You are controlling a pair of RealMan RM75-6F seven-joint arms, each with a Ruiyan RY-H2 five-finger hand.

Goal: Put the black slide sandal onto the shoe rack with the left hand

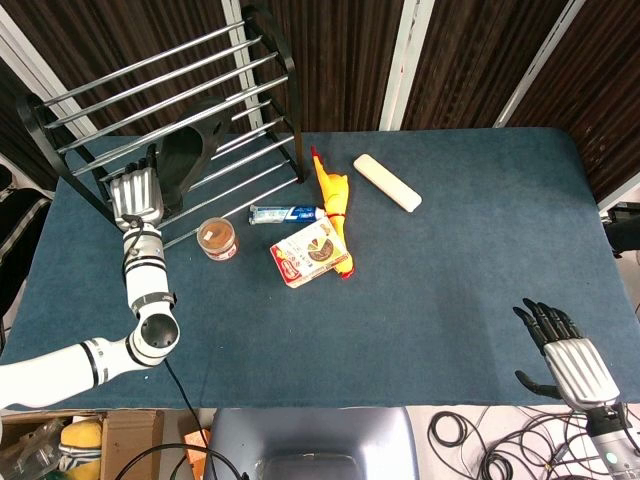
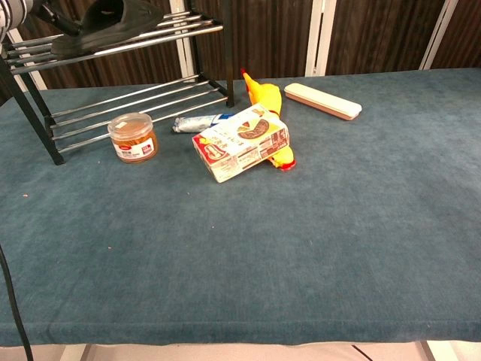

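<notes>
Fingers of left hand (image 1: 135, 193) spread, empty, at sandal's (image 1: 187, 150) 8 o'clock; sandal on rack (image 1: 245, 75). Placement looks done; next: retract.

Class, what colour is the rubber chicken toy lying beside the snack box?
The rubber chicken is yellow with red feet; head view shows it best.

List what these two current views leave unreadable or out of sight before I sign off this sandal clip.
- Left hand: chest view's top-left edge cuts it off; only the head view shows it whole.
- Right hand: absent from the chest view.
- Black slide sandal on the black metal shoe rack: head view cannot show which bars carry it.
- Print on the small carton and white tube: too small to read.
</notes>
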